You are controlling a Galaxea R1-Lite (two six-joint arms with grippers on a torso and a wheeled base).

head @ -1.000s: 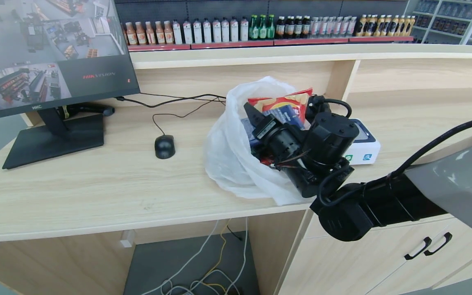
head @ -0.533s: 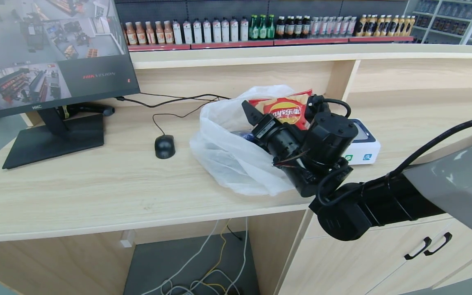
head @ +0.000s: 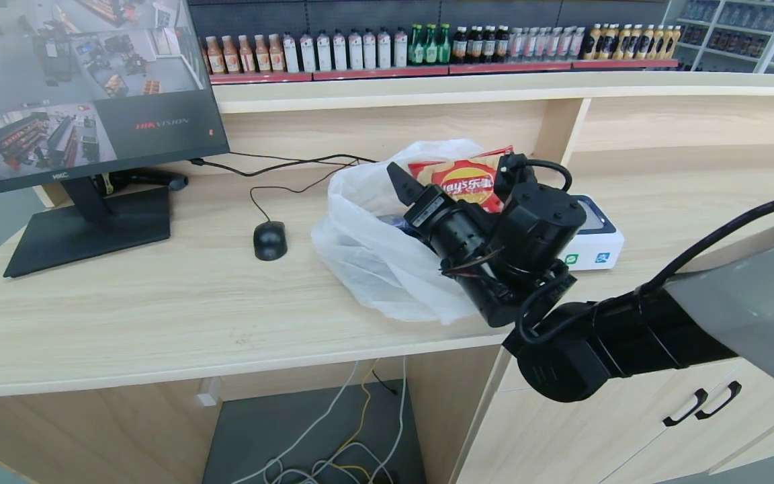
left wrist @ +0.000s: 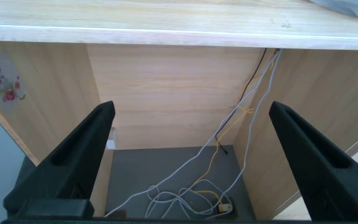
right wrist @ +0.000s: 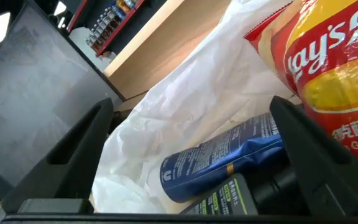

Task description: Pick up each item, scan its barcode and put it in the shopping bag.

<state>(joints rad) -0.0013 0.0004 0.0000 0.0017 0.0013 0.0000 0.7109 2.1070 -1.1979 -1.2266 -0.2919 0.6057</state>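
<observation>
Right gripper (right wrist: 191, 149), jaws apart and empty, hangs over the bag (head: 373, 255) holding chips (head: 464, 181) and a blue tube (right wrist: 229, 155). Left gripper (left wrist: 191, 155), jaws apart, sits below the counter (head: 158, 302).

a shop checkout: wooden counter (head: 158, 316), shelves of bottles (head: 427, 46) behind, and a security-feed monitor (head: 71, 87).

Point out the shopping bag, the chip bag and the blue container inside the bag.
shopping bag (head: 373, 262), head view, its white plastic side.
chip bag (head: 467, 185), head view, its printed front.
blue container (right wrist: 222, 158), right wrist view, its body.
</observation>
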